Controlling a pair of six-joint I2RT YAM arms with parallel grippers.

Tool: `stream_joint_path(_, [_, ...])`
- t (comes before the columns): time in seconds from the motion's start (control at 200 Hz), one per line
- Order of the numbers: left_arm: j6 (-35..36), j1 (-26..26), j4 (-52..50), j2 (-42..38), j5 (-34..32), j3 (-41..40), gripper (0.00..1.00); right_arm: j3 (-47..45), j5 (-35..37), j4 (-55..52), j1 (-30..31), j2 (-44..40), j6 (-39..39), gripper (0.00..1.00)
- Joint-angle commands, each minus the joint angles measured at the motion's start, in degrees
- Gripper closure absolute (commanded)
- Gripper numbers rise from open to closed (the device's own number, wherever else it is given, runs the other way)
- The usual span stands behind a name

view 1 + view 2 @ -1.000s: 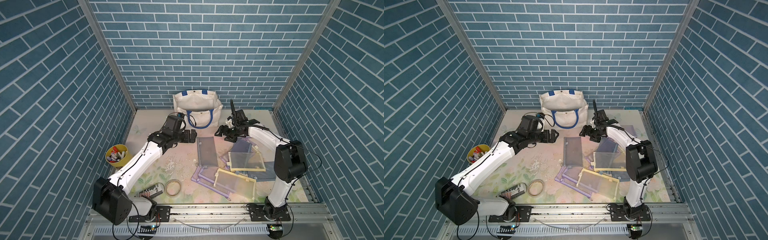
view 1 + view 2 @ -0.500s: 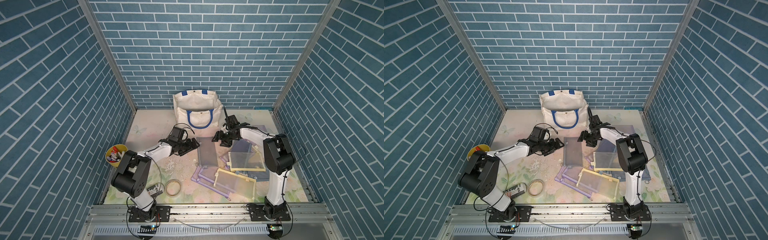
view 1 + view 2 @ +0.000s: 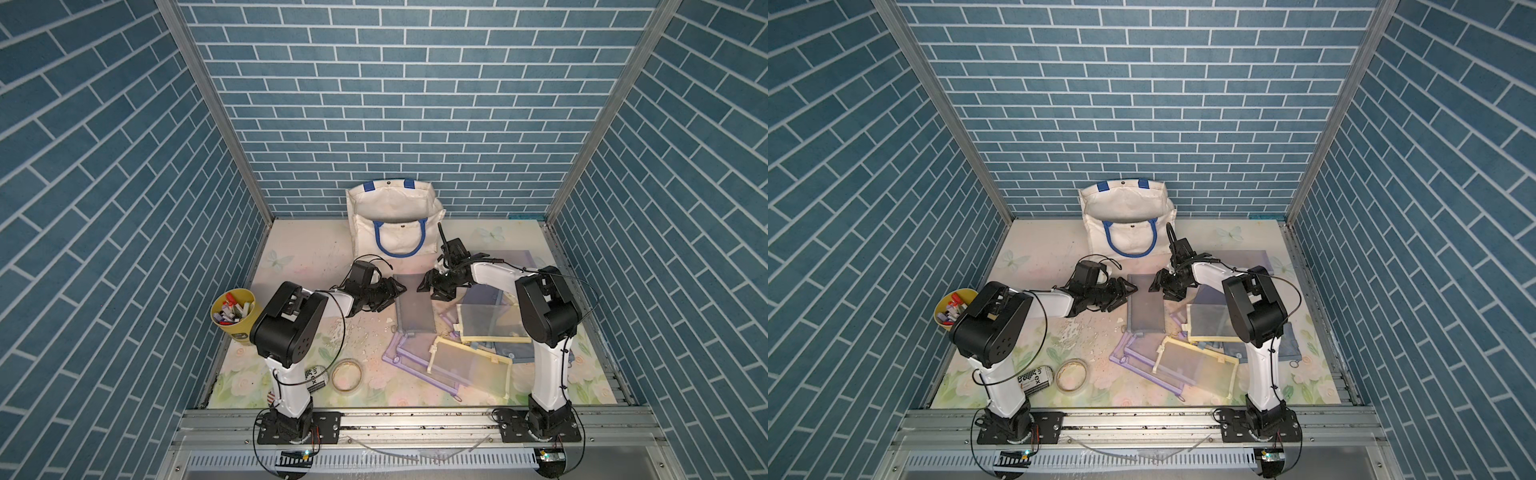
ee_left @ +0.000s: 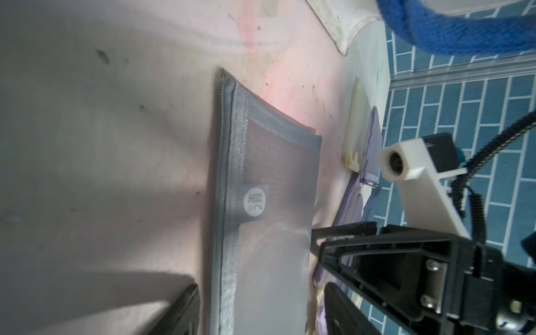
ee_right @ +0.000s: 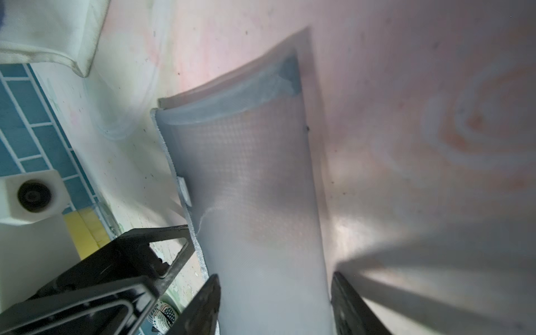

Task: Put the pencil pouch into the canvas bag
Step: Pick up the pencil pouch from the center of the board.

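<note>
The pencil pouch [image 3: 413, 305] [image 3: 1146, 309] is a flat grey mesh pouch lying on the floral mat in front of the canvas bag [image 3: 392, 232] [image 3: 1127, 232]. That off-white bag stands open at the back wall, with blue handles. My left gripper [image 3: 395, 291] [image 4: 264, 313] is low at the pouch's far left corner, open, with the pouch [image 4: 261, 232] between its fingers [image 4: 185, 310]. My right gripper [image 3: 428, 289] [image 5: 275, 307] is low at the far right corner, also open, and the pouch [image 5: 255, 188] fills the gap between its fingers [image 5: 208, 304].
Yellow-edged mesh pouches [image 3: 488, 322] [image 3: 469, 368] and a purple one [image 3: 411, 361] overlap to the right of and nearer than the grey pouch. A yellow cup of markers [image 3: 232, 309] stands at the left. A tape roll [image 3: 345, 375] and a can [image 3: 316, 376] lie near the front.
Both arms have come down from near the bag to the far end of the grey pouch. Both pairs of jaws have narrowed around it.
</note>
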Motion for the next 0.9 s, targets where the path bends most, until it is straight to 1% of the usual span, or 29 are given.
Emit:
stream_joint_path(0.0, [-3.9,-0.78,4.02,2.18,-0.88,-2.4,0.37,-1.97,-1.84,3.15,0.64,1.51,3.24,0.42])
stream_joint_path(0.085, [-4.45,-0.85,5.85,2.05,-1.19,-2.66,0.45,-2.01,-2.15,3.09,0.93,1.29,2.82,0.43])
stream_joint_path(0.145, [-4.38,-0.86,6.98,1.82,-1.26,-2.74,0.54,-2.01,-2.41,3.03,0.96,1.08,2.58,0.43])
stream_joint_path(0.21, [-4.42,-0.86,7.89,1.11,-1.61,-2.89,0.66,-2.13,-2.47,3.01,0.96,0.73,2.27,0.43])
stream_joint_path(0.285, [-4.38,-0.88,8.74,0.23,-1.71,-3.13,0.75,-2.01,-2.61,2.91,0.98,0.44,1.94,0.44])
stream_joint_path(0.395, [-3.33,-0.87,6.32,-2.51,-2.08,-3.17,0.88,-1.37,-1.88,1.39,0.99,-0.61,0.91,0.44])
stream_joint_path(0.48, [-0.48,-0.87,2.59,-6.48,-2.57,-3.09,1.0,-0.33,-1.28,-0.62,0.96,-2.14,-0.3,0.44])
stream_joint_path(0.495, [0.24,-0.91,1.56,-7.39,-2.63,-2.85,1.0,-0.16,-1.08,-0.97,0.95,-2.52,-0.56,0.44])
stream_joint_path(0.57, [5.72,-0.93,-6.4,-12.52,-3.22,-0.97,1.0,0.8,-0.26,-3.21,0.96,-4.91,-1.98,0.43])
stream_joint_path(0.635, [11.88,-1.04,-15.98,-17.24,-4.08,2.25,1.0,1.44,0.87,-5.33,0.92,-7.6,-3.32,0.42])
stream_joint_path(0.705, [20.33,-1.26,-26.64,-21.61,-5.79,6.83,1.0,2.32,2.44,-8.1,0.88,-10.6,-4.69,0.41])
stream_joint_path(0.78, [30.75,-2.2,-37.6,-25.45,-10.15,12.6,1.0,4.18,4.17,-11.55,0.72,-13.62,-5.75,0.39])
stream_joint_path(0.835, [37.28,-2.77,-42.59,-27.53,-13.26,16.18,1.0,6.02,5.23,-13.99,0.49,-15.45,-6.48,0.37])
stream_joint_path(0.895, [43.11,-2.89,-45.45,-28.77,-15.63,19.89,1.0,8.49,6.37,-16.75,0.15,-16.77,-7.34,0.37])
